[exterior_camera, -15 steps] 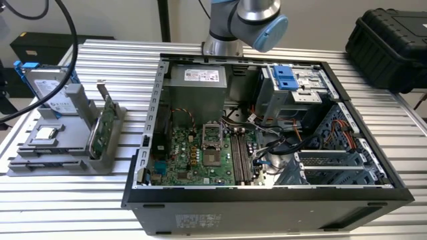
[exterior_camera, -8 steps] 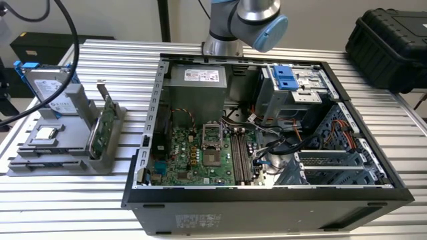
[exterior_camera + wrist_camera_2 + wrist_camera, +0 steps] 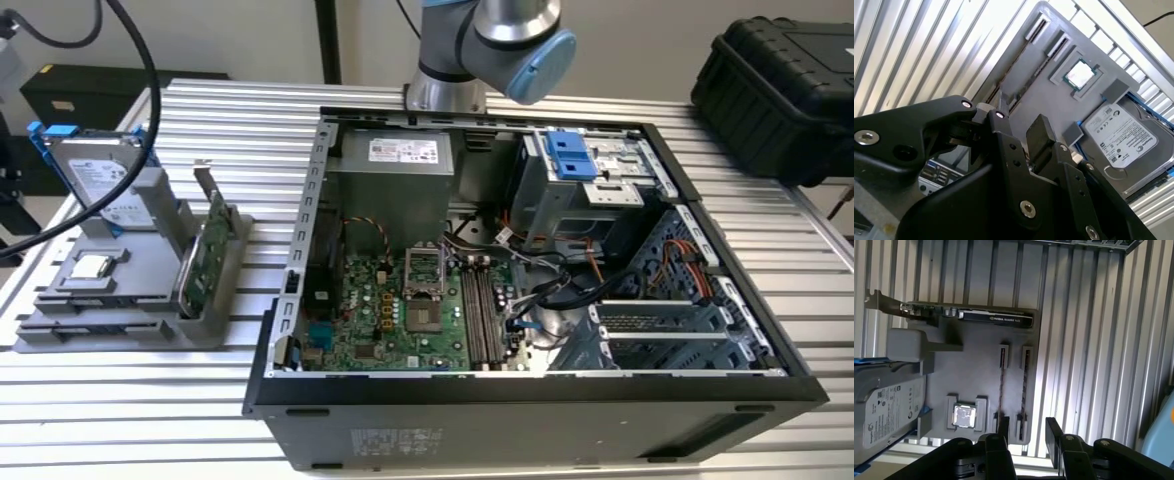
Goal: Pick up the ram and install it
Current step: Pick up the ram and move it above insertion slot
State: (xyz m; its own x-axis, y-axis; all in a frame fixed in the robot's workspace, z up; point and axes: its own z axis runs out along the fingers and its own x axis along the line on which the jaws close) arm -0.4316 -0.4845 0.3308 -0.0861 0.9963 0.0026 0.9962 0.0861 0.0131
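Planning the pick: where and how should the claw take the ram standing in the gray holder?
Probably take the ram by its exposed top edge, near mid-length, coming straight down over the holder. It stands on edge in a narrow slot, so only the two flat faces above the slot offer the open claw a pinch.

Arm (image 3: pixel 467 45): base column and blue-capped joint at top centre of the exterior view. Gripper (image 3: pixel 1029 426): black, fingers (image 3: pixel 1054 432) spread apart in both wrist views, gap unoccupied.

The table (image 3: pixel 120 420) is ribbed metal, the holder (image 3: pixel 974 370) matt grey plastic, the hand (image 3: pixel 1028 424) matt black.
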